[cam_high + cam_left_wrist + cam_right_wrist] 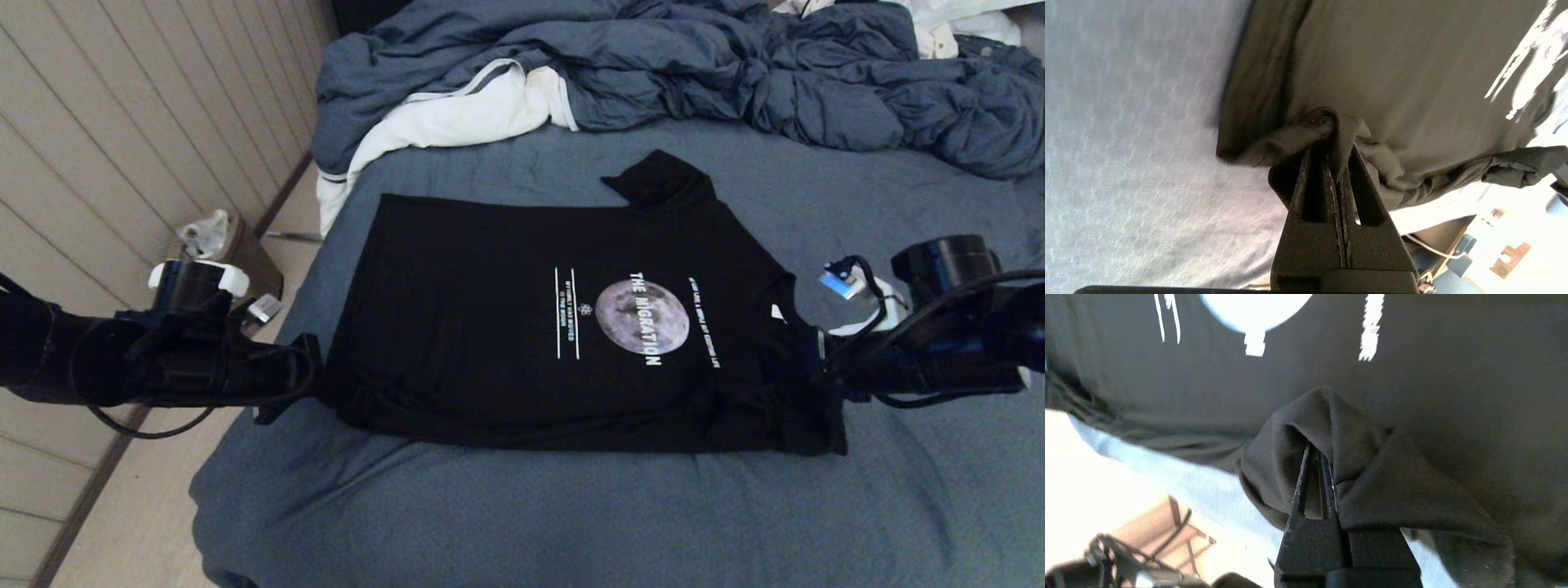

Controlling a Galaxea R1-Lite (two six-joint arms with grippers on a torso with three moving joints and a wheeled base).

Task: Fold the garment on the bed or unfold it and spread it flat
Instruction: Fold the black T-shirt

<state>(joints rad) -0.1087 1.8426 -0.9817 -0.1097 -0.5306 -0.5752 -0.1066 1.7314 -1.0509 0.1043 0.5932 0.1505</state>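
- A wall of pale vertical panelling (122, 139) is seen along the left.
- A pale floor (139, 523) is met by a dark skirting board (90, 490) at the wall's foot.
- A small brown bin (233, 253), lined with a crumpled bag, is set against the wall.
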